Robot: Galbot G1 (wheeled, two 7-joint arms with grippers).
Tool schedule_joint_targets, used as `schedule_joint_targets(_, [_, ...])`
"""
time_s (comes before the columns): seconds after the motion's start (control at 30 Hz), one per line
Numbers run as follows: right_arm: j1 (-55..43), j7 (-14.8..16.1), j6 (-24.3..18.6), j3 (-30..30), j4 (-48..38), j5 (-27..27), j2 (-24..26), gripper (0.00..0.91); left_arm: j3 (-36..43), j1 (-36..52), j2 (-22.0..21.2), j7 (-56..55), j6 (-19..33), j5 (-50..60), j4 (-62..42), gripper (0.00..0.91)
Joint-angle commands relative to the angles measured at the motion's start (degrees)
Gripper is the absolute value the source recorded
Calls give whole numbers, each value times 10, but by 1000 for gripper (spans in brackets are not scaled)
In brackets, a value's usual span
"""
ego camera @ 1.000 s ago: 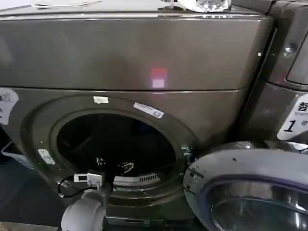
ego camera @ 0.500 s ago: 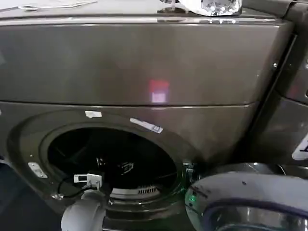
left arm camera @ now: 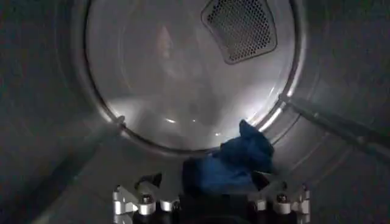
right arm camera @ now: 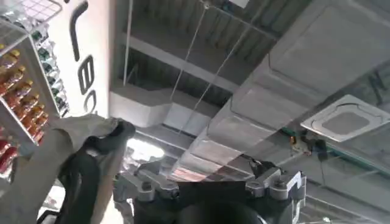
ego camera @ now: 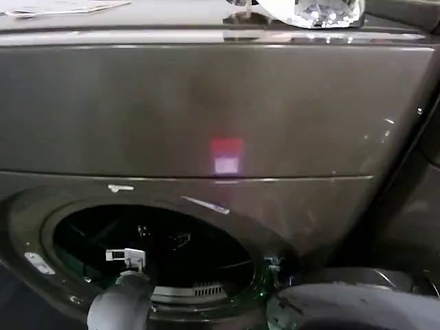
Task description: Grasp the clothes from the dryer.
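Observation:
The dryer (ego camera: 206, 103) is a big bronze-grey front loader with a small red light (ego camera: 226, 155) on its panel. Its round porthole (ego camera: 151, 247) stands open at the lower left, and my left arm (ego camera: 120, 306) reaches into it. Inside the steel drum, a crumpled blue piece of clothes (left arm camera: 228, 164) lies on the drum floor. My left gripper (left arm camera: 207, 182) is open, one finger on each side of the cloth, close against it. My right gripper (right arm camera: 207, 176) is parked, pointing up at a ceiling.
The dryer's door (ego camera: 357, 309) hangs open at the lower right, close to the porthole. A mesh vent (left arm camera: 239, 27) sits in the drum's back wall, and a raised baffle (left arm camera: 329, 122) runs along the drum side. A clear bag (ego camera: 309, 8) and papers (ego camera: 55, 8) lie on top.
The dryer has slid down and grown larger in the head view, and the number label of the neighbouring machine at the right has left the picture. My left arm stays in the porthole.

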State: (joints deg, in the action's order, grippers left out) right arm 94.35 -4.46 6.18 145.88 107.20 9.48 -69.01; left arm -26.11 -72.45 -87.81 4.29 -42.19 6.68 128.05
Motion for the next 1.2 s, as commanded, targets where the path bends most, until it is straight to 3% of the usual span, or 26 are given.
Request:
schedule_joint_targets(0.03, [0,1,-2,0,1,0,-1,907,3,19,-2,-1,-28,2,-9,907])
schedule_joint_targets(0.27, [-1,2,-3,-1,6,0,-2,907,36,108,-23,-33,-26,-6,-104,907])
schedule_joint_targets(0.5, [-5,4,-5,-8,6,-1,0,907,50,211,-37,-79,37,4,-251,907])
schedule_joint_targets(0.67, [-7,6,-4,-13,8,-2,2,907,30,297,-34,-79,41,-63,-334,907])
schedule_joint_targets(0.83, [-13,6,-4,-22,8,-2,3,907,12,356,-42,-81,113,-59,-451,907])
schedule_joint_targets(1.2, [-8,6,-3,-20,10,1,4,907,-7,473,-72,-93,204,-21,-662,907])
